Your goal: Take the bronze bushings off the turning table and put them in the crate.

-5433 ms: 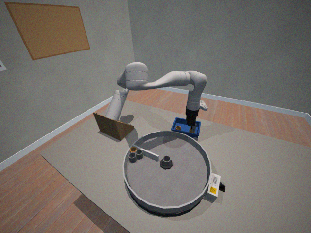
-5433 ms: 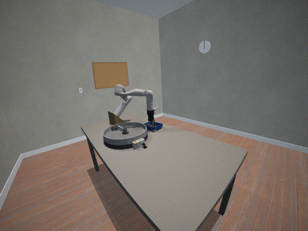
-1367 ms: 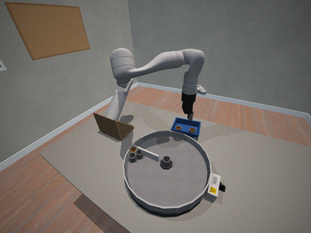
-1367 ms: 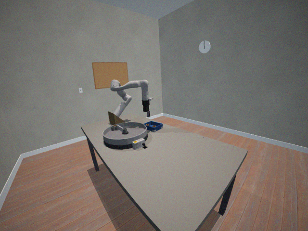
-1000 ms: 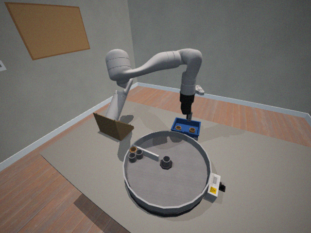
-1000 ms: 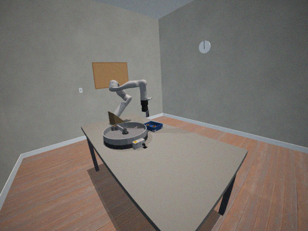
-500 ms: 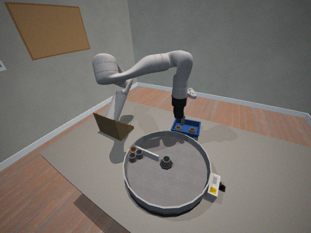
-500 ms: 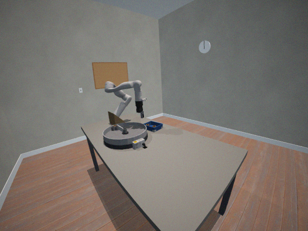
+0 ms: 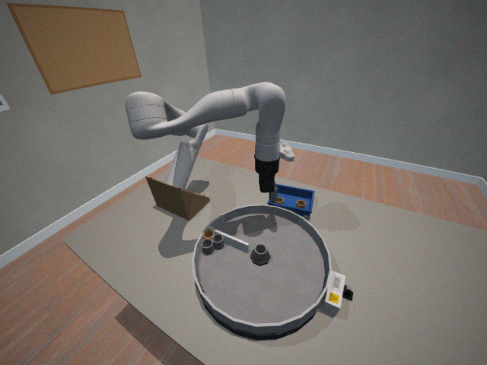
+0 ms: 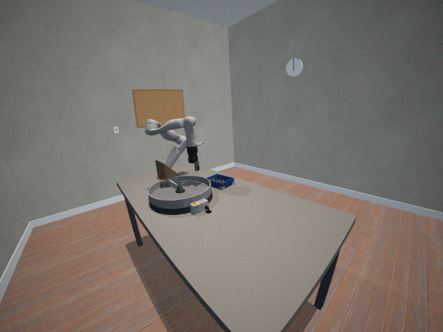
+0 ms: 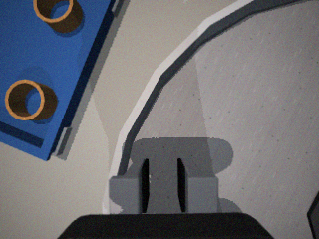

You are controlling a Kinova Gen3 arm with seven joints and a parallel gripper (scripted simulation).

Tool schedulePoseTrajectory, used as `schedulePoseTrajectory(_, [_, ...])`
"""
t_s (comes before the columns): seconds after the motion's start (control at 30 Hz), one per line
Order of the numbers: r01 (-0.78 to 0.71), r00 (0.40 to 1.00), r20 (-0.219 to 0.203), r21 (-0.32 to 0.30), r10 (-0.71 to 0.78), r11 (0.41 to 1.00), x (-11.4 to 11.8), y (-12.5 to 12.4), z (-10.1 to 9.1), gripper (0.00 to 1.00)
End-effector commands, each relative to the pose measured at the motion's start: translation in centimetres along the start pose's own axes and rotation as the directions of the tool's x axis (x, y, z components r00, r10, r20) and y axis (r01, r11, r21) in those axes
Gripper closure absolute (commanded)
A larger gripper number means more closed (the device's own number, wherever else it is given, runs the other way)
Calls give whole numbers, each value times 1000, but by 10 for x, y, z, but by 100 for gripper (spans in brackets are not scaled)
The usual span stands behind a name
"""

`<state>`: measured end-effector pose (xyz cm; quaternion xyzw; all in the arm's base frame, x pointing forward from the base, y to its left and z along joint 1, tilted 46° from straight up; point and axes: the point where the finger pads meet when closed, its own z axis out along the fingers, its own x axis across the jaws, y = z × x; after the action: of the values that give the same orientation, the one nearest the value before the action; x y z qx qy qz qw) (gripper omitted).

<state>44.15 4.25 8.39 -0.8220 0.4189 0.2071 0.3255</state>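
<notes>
My gripper (image 9: 272, 195) (image 10: 196, 167) (image 11: 162, 177) is open with a narrow gap and holds nothing. It hangs over the far rim of the grey turning table (image 9: 319, 252) (image 10: 178, 198) (image 11: 150, 85), just beside the blue crate (image 9: 304, 194) (image 10: 220, 179) (image 11: 60, 65). Two bronze bushings (image 9: 279, 199) (image 9: 300, 203) stand in the crate; both show in the wrist view (image 11: 72, 22) (image 11: 42, 107). One bronze bushing (image 9: 208, 234) stands at the turning table's left edge, next to two steel bushings (image 9: 206, 246) (image 9: 218, 240).
A dark hub (image 9: 259, 254) sits at the turning table's centre with a pale bar (image 9: 232, 239) running from it towards the bushings. A brown cardboard wedge (image 9: 176, 196) stands by the arm's base. A white control box (image 9: 334, 292) (image 10: 198, 206) is fixed to the turning table's near right side.
</notes>
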Motion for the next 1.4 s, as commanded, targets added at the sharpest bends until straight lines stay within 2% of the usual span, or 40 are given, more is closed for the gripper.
schedulePoseTrajectory(0.0, [-3, 1000, -1, 4, 3, 1000, 1, 0, -1, 55])
schedulePoseTrajectory(0.07, [-3, 1000, -1, 4, 3, 1000, 1, 0, -1, 55])
schedulePoseTrajectory(0.23, [-2, 1000, -1, 3, 2, 1000, 31, 49, 2, 55])
schedulePoseTrajectory(0.63, [-2, 1000, -1, 3, 2, 1000, 31, 49, 2, 55])
schedulePoseTrajectory(0.8, [-1, 1000, -1, 2, 1, 1000, 60, 97, 5, 55])
schedulePoseTrajectory(1.2, [-1, 1000, -1, 2, 1, 1000, 60, 97, 5, 55])
schedulePoseTrajectory(1.37, [0, 1000, -2, 1, 0, 1000, 90, 146, 9, 55])
